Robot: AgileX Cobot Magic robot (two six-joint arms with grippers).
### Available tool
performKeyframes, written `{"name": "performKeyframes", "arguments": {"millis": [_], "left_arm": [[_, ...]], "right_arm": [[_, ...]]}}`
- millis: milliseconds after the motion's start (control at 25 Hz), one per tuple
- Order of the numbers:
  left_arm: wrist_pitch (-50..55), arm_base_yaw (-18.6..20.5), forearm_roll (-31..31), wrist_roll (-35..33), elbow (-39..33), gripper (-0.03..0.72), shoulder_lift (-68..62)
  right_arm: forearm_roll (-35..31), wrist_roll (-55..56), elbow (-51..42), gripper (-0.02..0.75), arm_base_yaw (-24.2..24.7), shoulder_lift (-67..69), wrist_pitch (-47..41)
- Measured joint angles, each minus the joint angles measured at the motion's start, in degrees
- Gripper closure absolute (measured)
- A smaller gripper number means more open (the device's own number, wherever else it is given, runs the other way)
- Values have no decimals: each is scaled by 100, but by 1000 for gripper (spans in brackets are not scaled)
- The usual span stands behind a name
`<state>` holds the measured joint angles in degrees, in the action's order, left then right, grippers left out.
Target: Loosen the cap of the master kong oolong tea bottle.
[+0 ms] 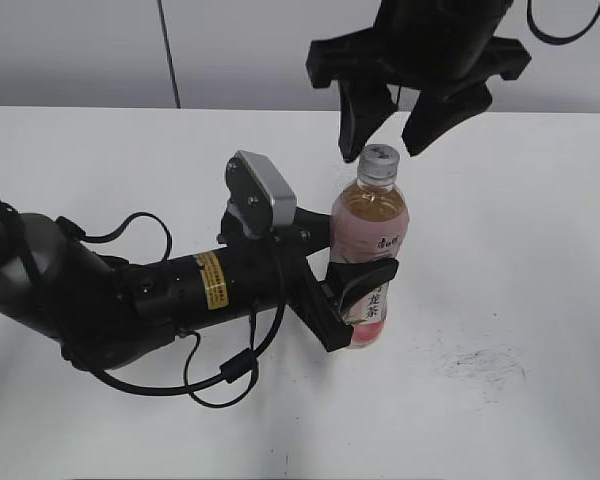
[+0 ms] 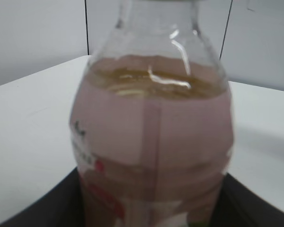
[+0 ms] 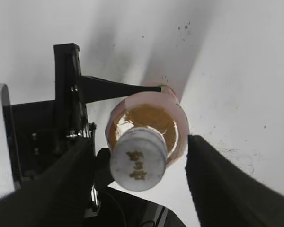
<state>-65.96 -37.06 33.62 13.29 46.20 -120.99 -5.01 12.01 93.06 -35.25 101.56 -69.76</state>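
Note:
The master kong oolong tea bottle (image 1: 370,255) stands upright on the white table, amber tea inside, pale pink label. It fills the left wrist view (image 2: 151,137) and shows from above in the right wrist view (image 3: 146,123). Its white cap (image 1: 379,164) has a dark mark on top (image 3: 138,160). My left gripper (image 1: 358,300) is shut on the bottle's lower body. My right gripper (image 1: 388,138) hangs open just above the cap, one finger on each side of it (image 3: 139,165), not touching.
The white table (image 1: 520,230) runs to a grey wall at the back. Dark scuff marks (image 1: 480,365) lie on the table right of the bottle. The left arm (image 1: 130,290) and its cables lie across the table's left half.

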Motion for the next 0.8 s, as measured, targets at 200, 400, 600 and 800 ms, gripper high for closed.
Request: {"name": "performKeyframes", "arguments": {"millis": [200, 400, 600, 800], "left_arm": [[0, 0, 0, 0, 1, 293, 0], [0, 0, 0, 0, 7, 293, -6], [0, 0, 0, 0, 7, 293, -6], [-6, 0, 0, -18, 7, 293, -6]], "right_arm": [[-152, 25, -89, 293, 0, 33, -5], [-102, -232, -89, 466, 0, 33, -12], [-102, -1931, -89, 466, 0, 33, -17], [-112, -5625, -89, 466, 0, 33, -12]]}}
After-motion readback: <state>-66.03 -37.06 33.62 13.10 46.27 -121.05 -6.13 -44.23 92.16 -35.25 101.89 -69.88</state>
